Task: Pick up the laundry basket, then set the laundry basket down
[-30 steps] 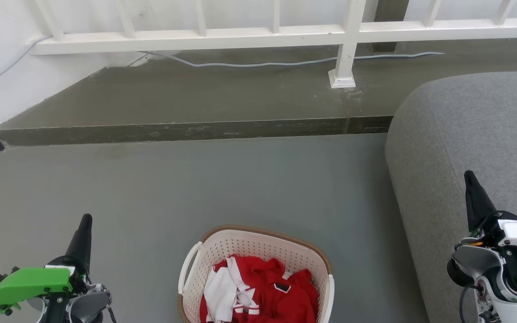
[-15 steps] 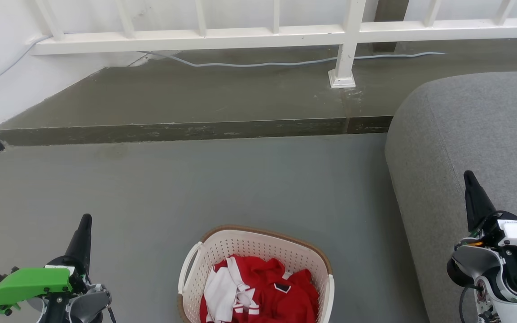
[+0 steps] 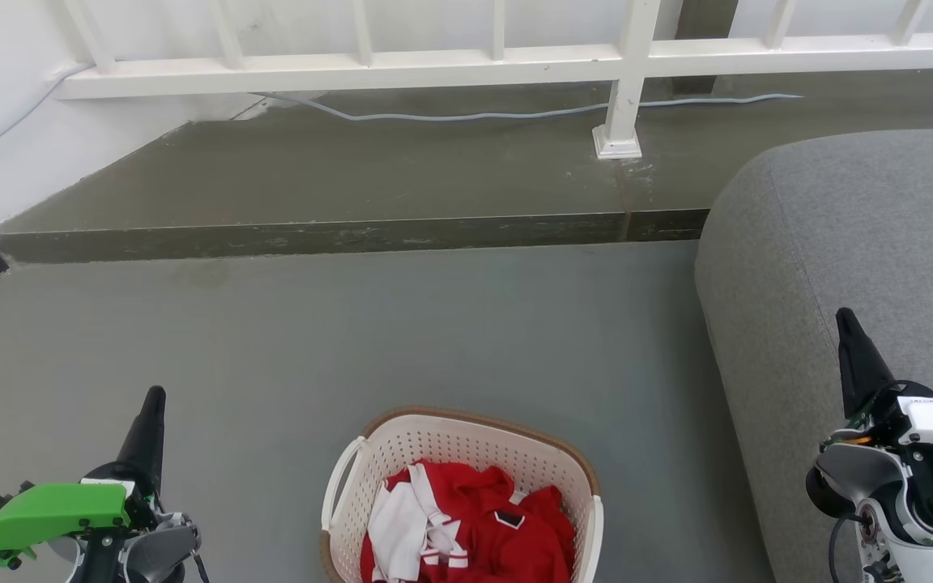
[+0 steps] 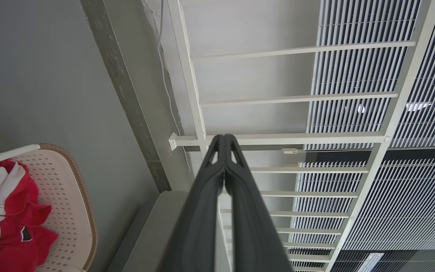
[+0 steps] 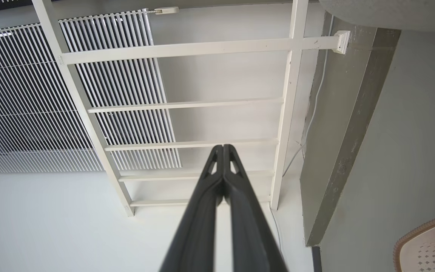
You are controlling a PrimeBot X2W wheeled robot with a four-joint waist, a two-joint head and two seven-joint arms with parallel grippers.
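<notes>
laundry basket: bottom centre of head view, on floor, side handles facing frame left and right
left gripper: lower left, fingers together, empty, likely nearer
right gripper: lower right, fingers together, empty, by sofa
beyond: step, then white railing

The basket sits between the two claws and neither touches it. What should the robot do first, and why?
The laundry basket rests on the floor; the left claw and right claw are shut, pointing forward, well apart from its white loop handles. So probably: open both and swing them inward and down toward those handles.
</notes>
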